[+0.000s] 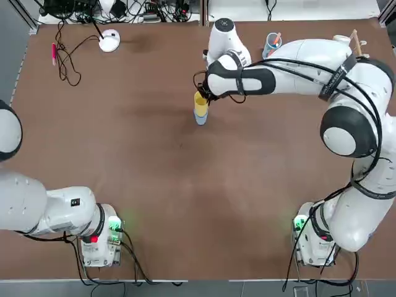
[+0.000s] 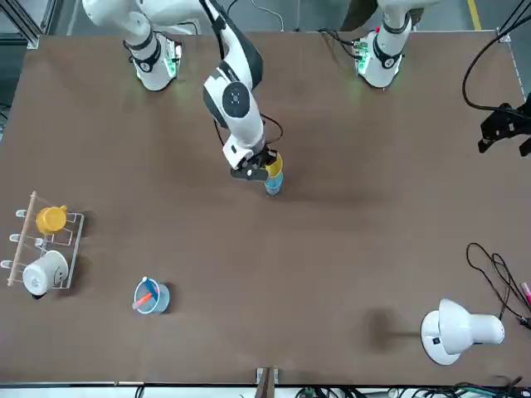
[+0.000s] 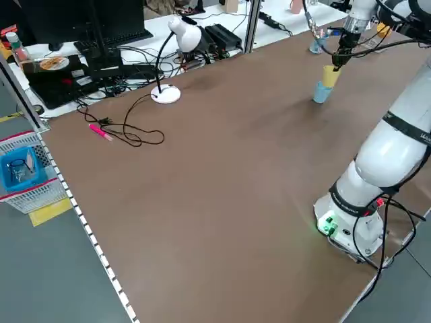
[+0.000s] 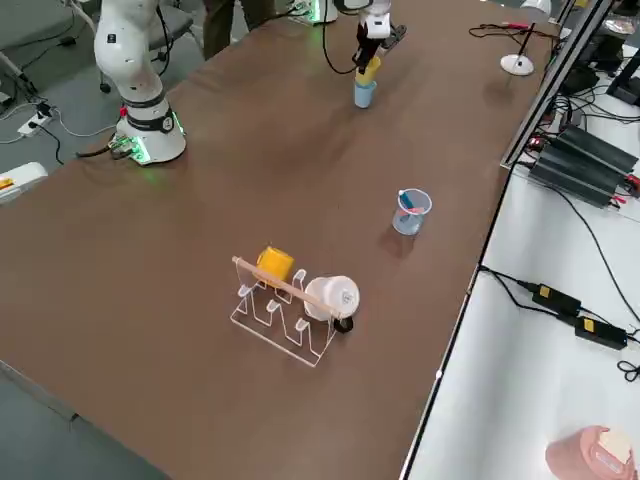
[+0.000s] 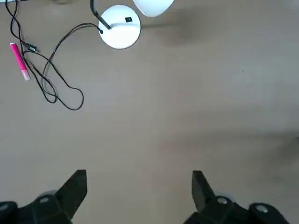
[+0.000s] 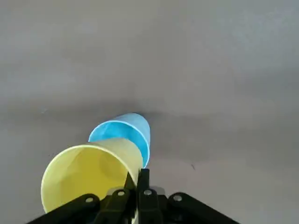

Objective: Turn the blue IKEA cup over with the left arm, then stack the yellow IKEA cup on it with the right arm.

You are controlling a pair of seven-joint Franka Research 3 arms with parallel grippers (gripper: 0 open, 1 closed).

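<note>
On the table [image 1: 154,185], our right gripper [image 6: 136,172] is pointing down near twelve o'clock, pinching the yellow IKEA cup [image 6: 88,175] by its wall; our left gripper [image 5: 139,179] is idling toward nine, spread. We should be centring yellow over the upright blue IKEA cup [image 6: 141,126], easing straight down before releasing.

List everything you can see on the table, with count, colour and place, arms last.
yellow cup: one, yellow, in the right end effector, at the blue cup
blue cup: one, pale blue, upright below it
tumbler: one, see-through blue, front view's lower left
rack: one, white and wood, front view's left
mugs: two, orange-yellow and white, on the rack
lamp: one, white, far side
marker: one, pink, beside the lamp's cable
right end effector: one, black, shut on the yellow cup's wall
left end effector: one, black, open, idle at the left
</note>
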